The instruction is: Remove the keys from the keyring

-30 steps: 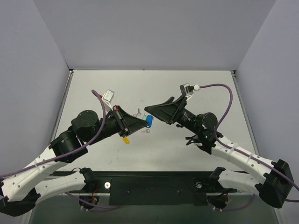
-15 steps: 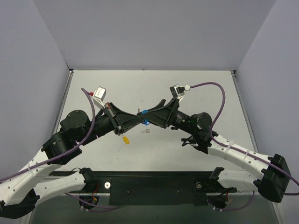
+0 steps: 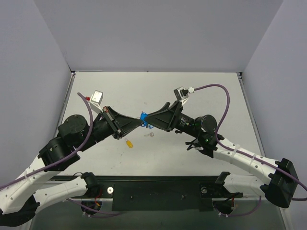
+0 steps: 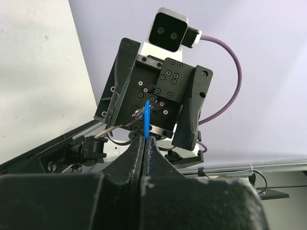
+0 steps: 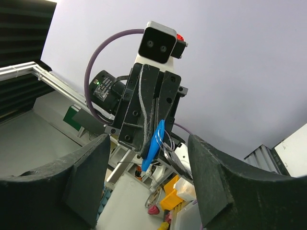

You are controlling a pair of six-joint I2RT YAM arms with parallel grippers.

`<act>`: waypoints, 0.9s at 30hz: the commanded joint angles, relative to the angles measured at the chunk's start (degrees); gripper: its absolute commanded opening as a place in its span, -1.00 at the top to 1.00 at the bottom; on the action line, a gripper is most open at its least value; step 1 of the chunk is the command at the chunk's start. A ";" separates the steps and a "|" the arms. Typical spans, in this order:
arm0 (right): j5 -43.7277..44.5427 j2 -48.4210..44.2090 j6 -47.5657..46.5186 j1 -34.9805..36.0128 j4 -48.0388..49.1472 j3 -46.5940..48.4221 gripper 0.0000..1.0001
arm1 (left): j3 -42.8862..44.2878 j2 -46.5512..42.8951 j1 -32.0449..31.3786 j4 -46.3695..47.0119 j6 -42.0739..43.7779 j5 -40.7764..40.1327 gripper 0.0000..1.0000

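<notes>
My left gripper (image 3: 142, 123) is shut on the deep-blue oval tag (image 3: 145, 120), holding it edge-up above the table. In the left wrist view the tag (image 4: 147, 117) sticks up from the closed fingertips (image 4: 136, 148). The thin keyring (image 5: 168, 138) hangs from the tag (image 5: 154, 143), with a small key (image 5: 178, 162) dangling below it. My right gripper (image 3: 150, 119) faces the left one nose to nose, open, its fingers (image 5: 91, 172) standing either side of the tag without touching. A yellow tag (image 3: 129, 143) and a loose silver key (image 3: 150, 134) lie on the table.
The grey table (image 3: 206, 96) is walled on three sides. Both arms meet over its middle, and purple cables (image 3: 220, 91) loop above the wrists. A black rail (image 3: 158, 189) runs along the near edge between the arm bases.
The left gripper has carried the blue tag up and to the left. The right gripper followed it, and its jaws have narrowed around the tag. The yellow tag stayed on the table.
</notes>
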 commanded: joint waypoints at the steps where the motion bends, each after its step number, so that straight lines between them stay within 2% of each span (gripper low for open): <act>1: -0.35 -1.13 -1.36 0.39 2.99 2.31 -0.18 | 3.11 -1.25 0.30 -1.11 1.15 -2.10 1.00; 27: -0.71 0.37 0.31 1.18 3.78 2.31 0.43 | 1.88 -2.13 0.30 -1.99 0.81 -5.09 1.00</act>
